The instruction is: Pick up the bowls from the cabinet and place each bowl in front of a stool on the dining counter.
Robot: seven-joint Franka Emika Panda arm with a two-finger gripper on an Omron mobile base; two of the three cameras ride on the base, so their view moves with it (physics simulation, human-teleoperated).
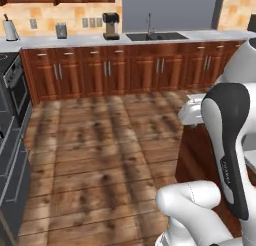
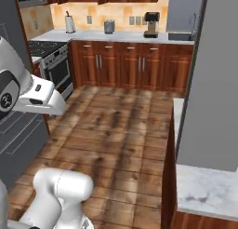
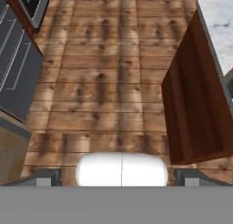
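I count one coffee maker (image 1: 111, 25), one toaster (image 1: 61, 30), one paper towel roll (image 1: 10, 29), one sink (image 1: 156, 36), one oven (image 2: 56, 67) and one marble counter (image 2: 207, 188).

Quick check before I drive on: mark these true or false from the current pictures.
1. The black coffee machine stands on the wall counter left of the dark sink. True.
2. The wooden floor has a bowl lying on it. False: it is bare planks.
3. The gripper holds a bowl. False: nothing sits between its fingertips, which are spread wide.
4. The white marble dining counter lies to the right in the right base view. True.
5. The silver toaster sits in the sink. False: it is on the counter.
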